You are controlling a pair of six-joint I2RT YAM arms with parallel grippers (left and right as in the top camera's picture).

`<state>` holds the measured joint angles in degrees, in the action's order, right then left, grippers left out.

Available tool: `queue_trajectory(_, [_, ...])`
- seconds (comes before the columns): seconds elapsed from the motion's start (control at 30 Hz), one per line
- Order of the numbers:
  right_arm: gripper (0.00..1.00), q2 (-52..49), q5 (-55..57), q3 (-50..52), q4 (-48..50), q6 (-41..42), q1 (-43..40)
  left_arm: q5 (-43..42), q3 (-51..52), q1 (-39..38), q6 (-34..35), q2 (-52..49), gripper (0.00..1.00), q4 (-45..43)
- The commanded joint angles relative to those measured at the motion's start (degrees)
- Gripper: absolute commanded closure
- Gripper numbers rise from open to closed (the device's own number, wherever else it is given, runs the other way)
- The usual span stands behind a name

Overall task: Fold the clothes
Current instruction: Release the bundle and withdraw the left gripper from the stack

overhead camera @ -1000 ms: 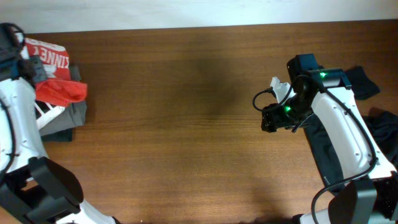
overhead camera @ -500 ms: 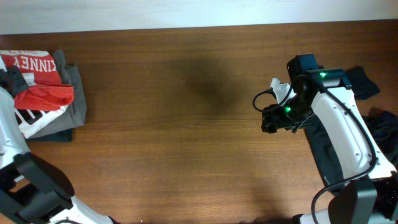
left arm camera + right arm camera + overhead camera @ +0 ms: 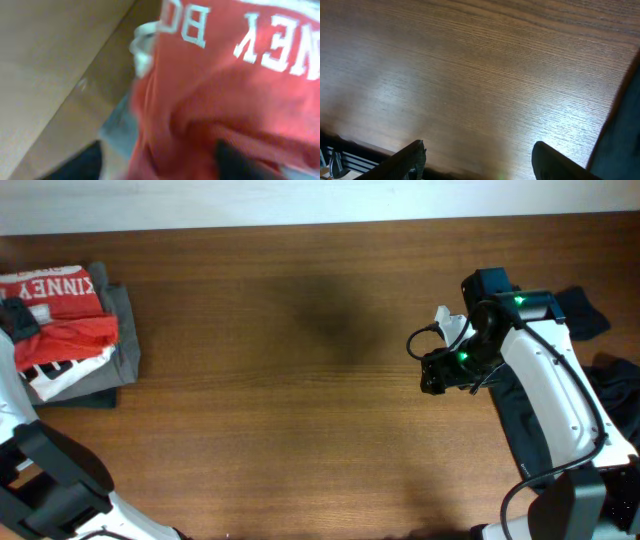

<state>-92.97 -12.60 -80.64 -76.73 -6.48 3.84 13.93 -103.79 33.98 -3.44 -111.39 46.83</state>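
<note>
I see brown wooden table (image 3: pixel 300 430) filling overhead view, grain running left to right. Pale strip (image 3: pixel 300 200) along far edge; can't tell whether wall or floor. Soft dark shadow (image 3: pixel 335 315) on wood near centre, toward far side. My right wrist view: bright glare (image 3: pixel 547 142) on tabletop, grain sharp. Left wrist view blurred; I make out tan surface (image 3: pixel 40 65) at left, can't identify it.

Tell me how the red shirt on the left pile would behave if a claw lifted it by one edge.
Probably floppy: the red shirt lies in soft wrinkles and would likely drape and unfold. It looks like thin fabric, so likely light. Pushed, it would probably bunch over the grey garment beneath rather than slide whole.
</note>
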Motion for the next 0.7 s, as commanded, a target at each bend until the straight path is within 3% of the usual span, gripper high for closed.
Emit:
queue_trajectory(0.0, [0.28, -0.3, -0.3, 0.0, -0.2, -0.6, -0.1, 5.1, -1.3, 1.1, 7.4, 0.1, 0.16, 1.4])
queue_trajectory(0.2, [0.27, -0.3, -0.3, 0.0, -0.2, -0.6, -0.1, 3.5, -1.3, -1.3, 8.0, 2.3, 0.13, 1.6])
queue_trajectory(0.4, [0.01, -0.3, -0.3, 0.0, 1.5, -0.6, -0.1, -7.4, -1.3, -8.4, 7.9, 5.6, 0.13, 2.3])
queue_trajectory(0.43, [0.01, -0.3, -0.3, 0.0, 2.2, -0.6, -0.1, -8.9, -1.3, -9.5, 7.9, 5.9, 0.13, 2.6])
queue_trajectory(0.53, [0.01, -0.3, -0.3, 0.0, 5.6, 0.3, -0.1, -12.2, -1.3, -15.0, 7.9, 6.3, 0.01, 3.8])
queue_trajectory(0.67, [0.01, -0.3, -1.0, 0.0, 11.9, 4.4, -0.1, -13.8, -1.3, -23.8, 7.9, 6.3, 0.01, 8.5])
